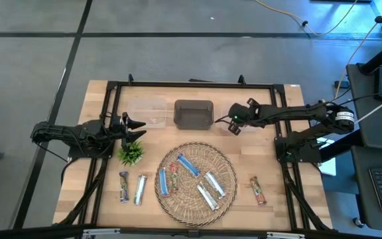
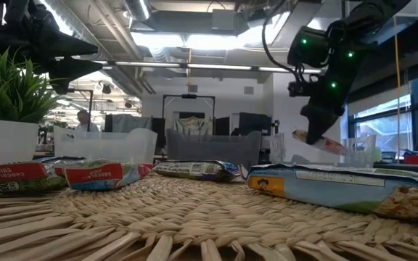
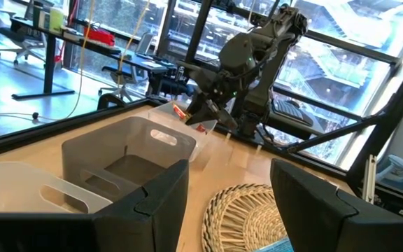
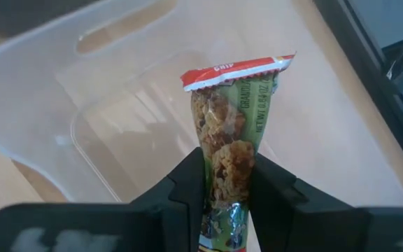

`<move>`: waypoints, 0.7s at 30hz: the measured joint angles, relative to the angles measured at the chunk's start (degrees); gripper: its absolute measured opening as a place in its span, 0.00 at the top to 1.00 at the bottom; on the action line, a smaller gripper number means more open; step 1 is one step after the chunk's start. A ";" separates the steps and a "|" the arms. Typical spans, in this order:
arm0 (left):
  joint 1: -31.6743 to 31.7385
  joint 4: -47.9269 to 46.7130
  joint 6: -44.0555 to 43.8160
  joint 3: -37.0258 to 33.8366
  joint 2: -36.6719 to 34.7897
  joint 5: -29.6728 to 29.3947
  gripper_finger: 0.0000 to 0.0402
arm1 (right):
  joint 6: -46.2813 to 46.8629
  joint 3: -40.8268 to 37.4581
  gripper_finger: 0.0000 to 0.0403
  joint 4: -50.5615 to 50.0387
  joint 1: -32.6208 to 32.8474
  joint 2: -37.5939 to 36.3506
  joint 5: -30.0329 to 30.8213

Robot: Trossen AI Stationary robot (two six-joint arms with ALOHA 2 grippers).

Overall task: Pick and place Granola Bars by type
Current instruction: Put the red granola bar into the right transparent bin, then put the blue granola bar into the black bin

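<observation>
My right gripper [image 1: 234, 125] is shut on a brown-red-green granola bar [image 4: 231, 119] above a clear bin [image 4: 117, 105], just right of the grey bin [image 1: 193, 114]. The low view [image 2: 324, 141] and the left wrist view [image 3: 198, 123] also show the bar. My left gripper [image 1: 135, 129] is open and empty at the table's left, beside the small green plant [image 1: 130, 154]. Several blue, silvery and brown-red-green bars lie flat on the round wicker tray [image 1: 224, 162]. Two bars [image 1: 131, 188] lie on the table left of the tray and one [image 1: 258, 190] lies right of it. My right gripper pinches the bar between its two fingers, across its width, at its lower middle [image 4: 226, 161]. The bar's red sealed end [image 4: 236, 70] sticks out past the fingertips. The fingers slant down from the table's right side. The bar is lifted clear over the clear bin.
Another clear bin [image 1: 146, 111] stands left of the grey bin at the table's far side. A black frame [image 1: 191, 84] runs round the table edges. The plant stands close to my left gripper.
</observation>
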 joint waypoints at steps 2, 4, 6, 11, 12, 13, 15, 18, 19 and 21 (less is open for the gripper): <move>0.00 0.00 0.00 0.00 0.00 -0.06 0.52 | 0.00 -0.63 0.76 0.21 0.00 0.00 -0.03; 0.00 0.00 0.00 -0.02 0.00 -0.38 0.52 | 0.00 -1.21 0.76 0.37 0.00 0.00 -0.02; 0.00 0.00 0.00 -0.01 0.00 -0.89 0.51 | 0.15 -1.55 0.76 0.23 0.00 0.00 -0.03; 0.00 0.00 0.00 0.00 0.00 -1.44 0.52 | 0.15 -1.61 0.76 0.35 0.00 0.00 -0.11; 0.00 0.00 0.00 -0.02 0.00 -1.44 0.52 | 0.14 -1.61 0.76 0.37 0.00 0.00 -0.11; 0.00 0.00 0.00 -0.01 0.00 -1.44 0.52 | 0.08 -1.61 0.75 0.37 0.00 0.00 -0.24; 0.00 0.00 0.01 -0.01 -0.01 -1.44 0.52 | 0.03 -1.61 0.72 0.36 0.00 0.00 -0.83; 0.00 0.00 0.00 -0.02 0.00 -1.44 0.51 | 0.16 -1.61 0.66 0.37 0.00 0.00 -0.96; 0.00 0.00 0.00 0.00 0.00 -1.44 0.51 | 0.17 -1.61 0.64 0.36 0.00 0.00 -0.96; 0.00 0.02 0.00 -0.02 0.00 -1.44 0.52 | 0.20 -1.61 0.60 0.35 0.00 0.00 -0.96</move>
